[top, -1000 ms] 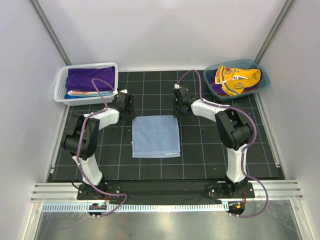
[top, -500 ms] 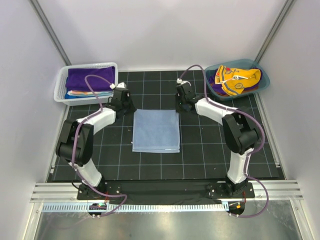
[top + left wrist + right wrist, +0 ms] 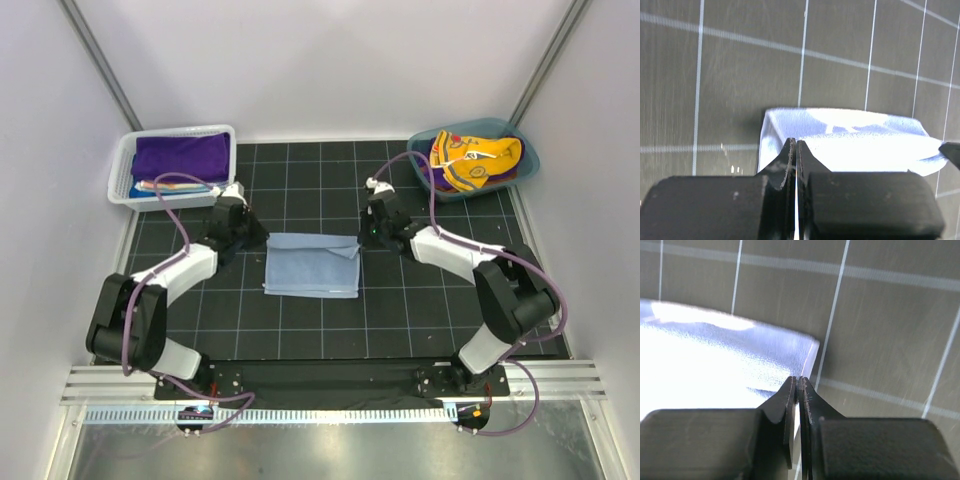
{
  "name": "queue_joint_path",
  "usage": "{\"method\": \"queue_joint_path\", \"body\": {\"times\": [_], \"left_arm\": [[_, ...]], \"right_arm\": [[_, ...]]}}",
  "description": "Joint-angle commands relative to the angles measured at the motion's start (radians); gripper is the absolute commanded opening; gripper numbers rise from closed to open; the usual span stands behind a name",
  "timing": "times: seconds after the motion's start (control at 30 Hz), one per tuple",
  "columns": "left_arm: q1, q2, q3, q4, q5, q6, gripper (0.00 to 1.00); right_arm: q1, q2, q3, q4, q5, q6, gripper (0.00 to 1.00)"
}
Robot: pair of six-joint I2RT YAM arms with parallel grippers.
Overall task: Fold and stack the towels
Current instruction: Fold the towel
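A light blue towel [image 3: 312, 275] lies in the middle of the black grid mat, its far edge raised and doubled over toward the near side. My left gripper [image 3: 256, 240] is shut on the far left corner, and the towel [image 3: 850, 135] shows as a strip just beyond the closed fingertips [image 3: 796, 142]. On the far right corner my right gripper [image 3: 367, 238] is shut too, the pinched towel [image 3: 715, 365] showing at its tips [image 3: 798, 380]. A purple towel [image 3: 180, 155] tops a stack in the white basket [image 3: 120, 178]. Yellow-orange and purple towels [image 3: 480, 155] lie crumpled in the teal tub [image 3: 530, 168].
The white basket stands at the mat's far left corner and the teal tub at its far right corner. Pale walls enclose the mat on three sides. Both arm bases are bolted to the rail at the near edge.
Both grippers went from the towel's far corners back toward the near side, lifting the far edge over. The towel now looks much shorter front to back.
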Motion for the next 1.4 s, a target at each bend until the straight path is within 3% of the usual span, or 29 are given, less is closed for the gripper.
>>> {"method": "queue_joint_path", "body": {"times": [0.0,0.43,0.87,1.3,1.37], "left_arm": [[0.007,-0.092,-0.051,0.060,0.034,-0.019,0.00],[0.005,-0.287,-0.266,0.060,0.091,-0.056,0.00],[0.004,-0.369,-0.344,0.041,0.108,-0.077,0.00],[0.002,-0.402,-0.404,0.037,0.126,-0.096,0.00],[0.002,-0.401,-0.412,0.034,0.137,-0.097,0.03]], "right_arm": [[0.038,-0.103,-0.063,0.074,0.010,0.023,0.08],[0.169,-0.244,-0.226,0.071,0.124,0.064,0.08],[0.216,-0.351,-0.338,0.074,0.138,0.106,0.09],[0.268,-0.359,-0.382,0.089,0.152,0.141,0.10],[0.270,-0.359,-0.393,0.087,0.150,0.144,0.15]]}}
